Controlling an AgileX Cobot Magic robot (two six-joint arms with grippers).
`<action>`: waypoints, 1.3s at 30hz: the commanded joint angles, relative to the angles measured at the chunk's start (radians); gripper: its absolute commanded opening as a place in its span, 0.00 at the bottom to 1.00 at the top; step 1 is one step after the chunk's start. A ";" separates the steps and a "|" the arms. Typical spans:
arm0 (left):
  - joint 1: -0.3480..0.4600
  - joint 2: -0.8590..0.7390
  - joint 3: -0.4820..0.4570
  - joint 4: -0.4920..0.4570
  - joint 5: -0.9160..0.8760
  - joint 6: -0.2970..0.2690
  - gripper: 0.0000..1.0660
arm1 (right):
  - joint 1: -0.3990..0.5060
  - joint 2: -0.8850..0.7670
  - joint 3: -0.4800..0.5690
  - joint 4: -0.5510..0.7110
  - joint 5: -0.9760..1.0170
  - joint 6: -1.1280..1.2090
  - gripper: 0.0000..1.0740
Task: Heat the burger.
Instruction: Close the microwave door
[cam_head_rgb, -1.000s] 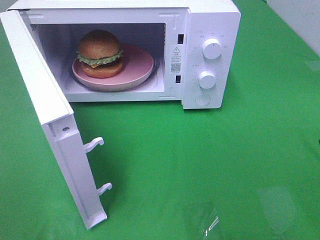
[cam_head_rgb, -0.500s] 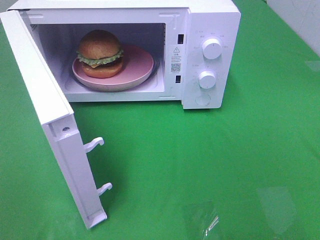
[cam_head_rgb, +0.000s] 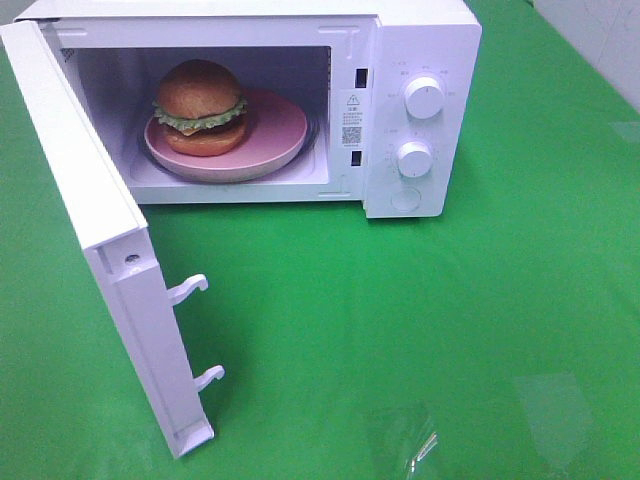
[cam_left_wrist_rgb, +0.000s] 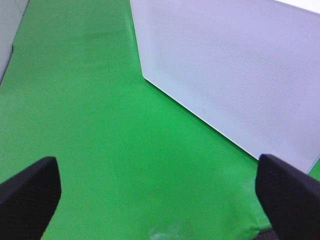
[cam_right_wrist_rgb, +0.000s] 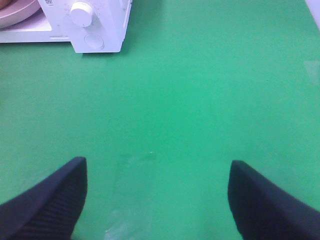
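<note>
The burger (cam_head_rgb: 199, 105) sits on a pink plate (cam_head_rgb: 280, 130) inside the white microwave (cam_head_rgb: 420, 40), toward the left of the cavity, and the door (cam_head_rgb: 90, 200) is swung wide open. Two knobs (cam_head_rgb: 424, 97) sit on the right panel. It's all on a green cloth (cam_head_rgb: 400, 300), with a bit of pale wall (cam_head_rgb: 600, 30) past the far right corner. Left gripper (cam_left_wrist_rgb: 160, 192) and right gripper (cam_right_wrist_rgb: 157, 200) both hang over the cloth — jaws spread wide, holding nothing.
</note>
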 joint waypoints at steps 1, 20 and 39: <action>-0.001 -0.023 0.003 -0.006 -0.013 -0.003 0.92 | -0.028 -0.072 0.013 0.009 0.020 -0.003 0.71; -0.001 -0.019 0.003 -0.006 -0.013 -0.003 0.92 | -0.074 -0.210 0.018 0.005 0.024 -0.015 0.71; -0.001 -0.019 0.003 -0.006 -0.013 -0.003 0.92 | -0.074 -0.210 0.018 0.005 0.024 -0.015 0.71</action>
